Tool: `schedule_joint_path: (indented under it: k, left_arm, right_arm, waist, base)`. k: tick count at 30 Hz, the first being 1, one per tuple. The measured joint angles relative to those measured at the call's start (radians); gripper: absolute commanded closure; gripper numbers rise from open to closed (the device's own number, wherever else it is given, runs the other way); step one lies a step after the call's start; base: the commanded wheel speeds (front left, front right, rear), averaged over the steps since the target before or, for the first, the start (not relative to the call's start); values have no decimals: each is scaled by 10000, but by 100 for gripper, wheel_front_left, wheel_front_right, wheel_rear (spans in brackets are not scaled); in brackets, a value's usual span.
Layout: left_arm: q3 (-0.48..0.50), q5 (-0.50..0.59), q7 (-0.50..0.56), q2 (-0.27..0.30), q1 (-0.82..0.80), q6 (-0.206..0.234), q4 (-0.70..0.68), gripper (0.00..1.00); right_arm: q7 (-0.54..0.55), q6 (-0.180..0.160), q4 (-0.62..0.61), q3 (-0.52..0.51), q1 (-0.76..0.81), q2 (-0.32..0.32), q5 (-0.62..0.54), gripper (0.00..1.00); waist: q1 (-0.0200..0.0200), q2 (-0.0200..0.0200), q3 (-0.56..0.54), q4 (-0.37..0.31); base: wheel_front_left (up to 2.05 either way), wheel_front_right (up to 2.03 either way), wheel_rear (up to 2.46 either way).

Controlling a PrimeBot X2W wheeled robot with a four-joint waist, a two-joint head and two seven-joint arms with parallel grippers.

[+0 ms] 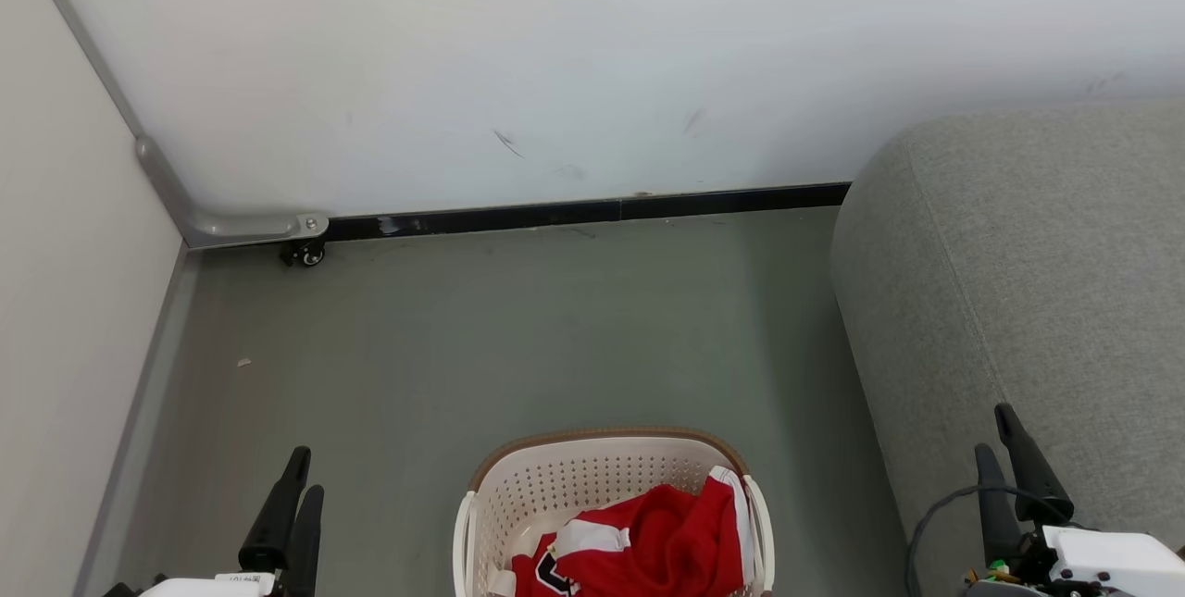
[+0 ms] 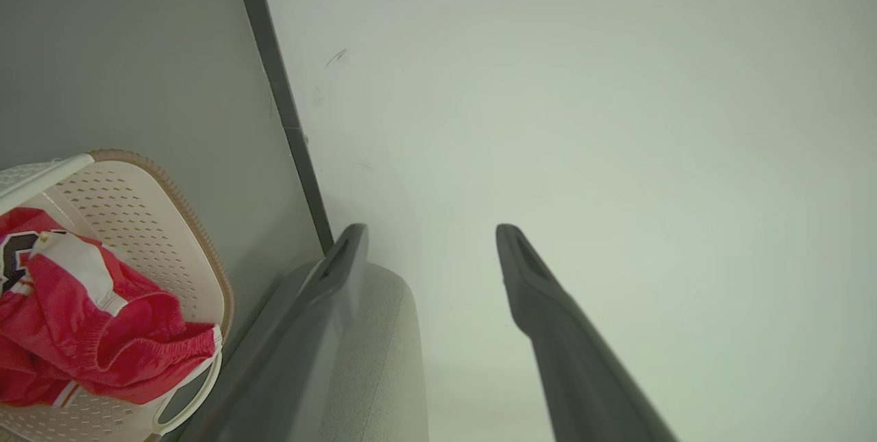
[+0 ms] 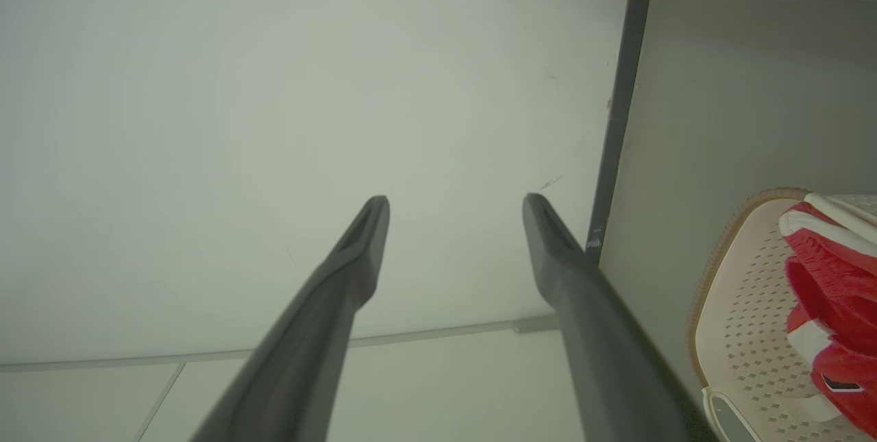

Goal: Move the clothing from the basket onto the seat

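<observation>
Crumpled red sports clothing (image 1: 648,537), white-trimmed with a patch of black-and-white lettering, lies heaped inside the cream-white perforated plastic laundry basket (image 1: 574,477), which has a brown rim band and stands upright on the floor. The large grey woven-fabric sofa seat (image 1: 1018,282), round-edged, stands to the basket's right, not touching it.

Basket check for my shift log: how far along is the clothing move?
Done: nothing; the red clothing lies in the basket, and the visible seat bears none. In hand: nothing; left claw and right claw are open, empty, flanking the basket. Left: grasp the clothing, carry it to the seat.
</observation>
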Motion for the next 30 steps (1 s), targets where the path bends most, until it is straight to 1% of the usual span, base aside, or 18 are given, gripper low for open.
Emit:
schedule_joint_path:
  k: [11,17,20,24,30]
  left_arm:
    - [-265,153,-355,10,13,0,-121,0]
    - [-428,616,-612,27,12,0,-219,0]
    - [-516,872,-683,54,11,0,-265,0]
    - [-637,1321,-859,98,7,0,-320,0]
    - [-612,2178,-1083,102,-50,0,-529,0]
  right_arm:
    - [-347,0,-146,276,-17,-2,-127,0]
    - [-554,2,-251,495,-17,-4,-454,0]
    - [-667,2,-347,564,-17,-19,-686,0]
    - [-815,2,-405,752,-18,-144,-1162,0]
    - [-1045,2,-481,851,-30,-261,-2138,0]
  waist:
    - [0,-1,9,-2]
    - [3,0,14,-2]
    - [11,-1,15,-1]
    - [40,0,14,1]
    - [96,0,-1,8]
  base:
    - [0,0,0]
    - [0,0,0]
    - [0,0,0]
    - [0,0,0]
    - [0,0,0]
